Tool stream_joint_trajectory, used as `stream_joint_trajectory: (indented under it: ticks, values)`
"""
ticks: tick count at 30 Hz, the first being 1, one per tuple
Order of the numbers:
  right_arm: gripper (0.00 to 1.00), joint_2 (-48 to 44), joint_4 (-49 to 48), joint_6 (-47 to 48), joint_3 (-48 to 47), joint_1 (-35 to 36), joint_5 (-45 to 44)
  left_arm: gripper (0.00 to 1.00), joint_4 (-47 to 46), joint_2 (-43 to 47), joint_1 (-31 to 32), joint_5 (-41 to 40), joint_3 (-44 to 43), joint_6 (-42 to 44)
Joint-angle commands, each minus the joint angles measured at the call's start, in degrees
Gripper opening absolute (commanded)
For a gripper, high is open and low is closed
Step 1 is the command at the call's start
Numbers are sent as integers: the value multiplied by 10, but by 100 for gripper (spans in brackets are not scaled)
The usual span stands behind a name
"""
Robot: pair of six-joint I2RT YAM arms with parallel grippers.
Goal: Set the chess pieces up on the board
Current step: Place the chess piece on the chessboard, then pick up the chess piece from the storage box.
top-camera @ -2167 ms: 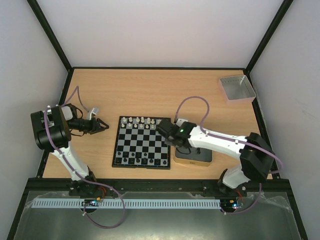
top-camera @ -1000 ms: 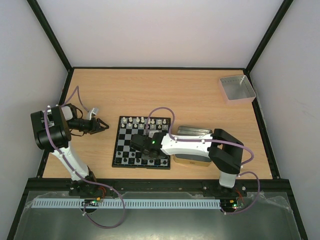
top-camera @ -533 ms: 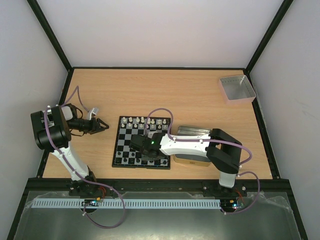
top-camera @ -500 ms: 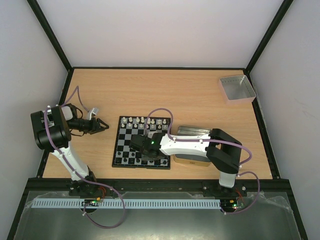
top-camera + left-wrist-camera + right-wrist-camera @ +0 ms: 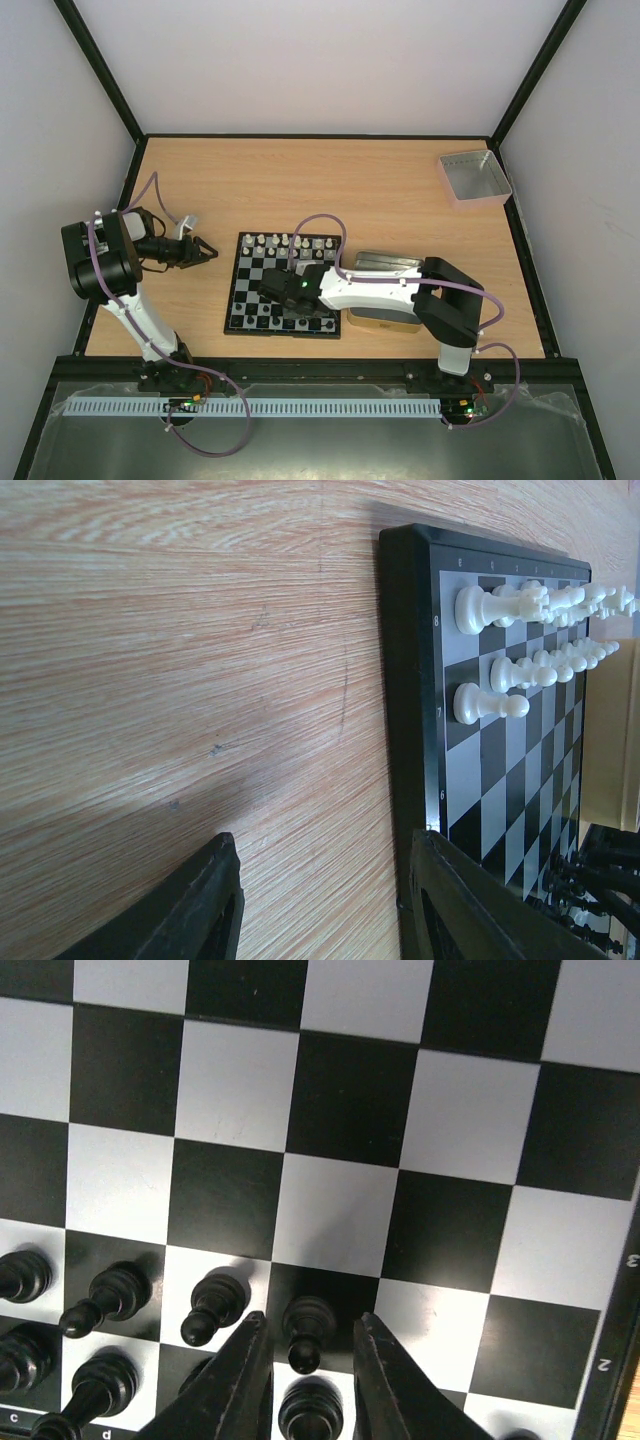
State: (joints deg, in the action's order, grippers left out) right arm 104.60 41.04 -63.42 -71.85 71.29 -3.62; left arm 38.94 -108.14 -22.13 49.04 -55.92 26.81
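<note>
The board (image 5: 231,290) lies mid-table, white chess pieces (image 5: 285,241) along its far rows and black ones (image 5: 268,321) along its near rows. My right gripper (image 5: 272,288) hovers low over the near rows. In the right wrist view its jaws (image 5: 310,1318) stand open astride a black pawn (image 5: 303,1332) that stands upright on a black square, a small gap on each side. More black pawns (image 5: 210,1310) stand to its left. My left gripper (image 5: 207,252) hangs open and empty left of the board (image 5: 500,770), its fingers (image 5: 215,900) over bare wood; white pieces (image 5: 520,605) show beyond.
A gold-rimmed tin (image 5: 385,320) sits against the board's right side under my right arm. A grey square tray (image 5: 474,176) stands at the back right corner. Black frame rails edge the table.
My right arm swung from the board's right edge to its near rows. Its jaws have since parted, leaving the black pawn standing. The left arm has not moved.
</note>
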Motion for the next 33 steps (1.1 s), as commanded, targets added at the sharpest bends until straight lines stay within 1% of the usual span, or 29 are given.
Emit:
stream_joint_trajectory:
  ticks: [1, 4, 7, 8, 11, 17, 18, 23, 27, 33]
  values:
    - [22, -11, 43, -9, -26, -2, -50, 49, -47, -45, -2, -186, 25, 7]
    - [26, -24, 57, -7, -32, -12, -62, 49, -47, -44, -1, -186, 25, 8]
    - [38, -46, 80, -6, -36, -30, -83, 49, -47, -45, -1, -186, 25, 8]
    - [38, -59, 87, -8, -32, -40, -94, 49, -47, -45, -1, -186, 24, 8]
    - [38, -112, 100, -17, 0, -86, -117, 49, -47, -46, 0, -186, 25, 8]
    - [37, -217, 102, -23, 106, -196, -131, 49, -46, -49, -1, -186, 23, 7]
    - [37, -228, 100, -20, 122, -218, -127, 49, -46, -50, 0, -186, 22, 7]
    - [37, -281, 62, -5, 210, -279, -92, 49, -47, -51, 1, -189, 22, 6]
    - [37, -304, 33, 3, 269, -312, -65, 49, -47, -50, 1, -189, 22, 5]
    - [36, -318, 6, 13, 304, -328, -45, 49, -49, -51, 2, -192, 22, 3]
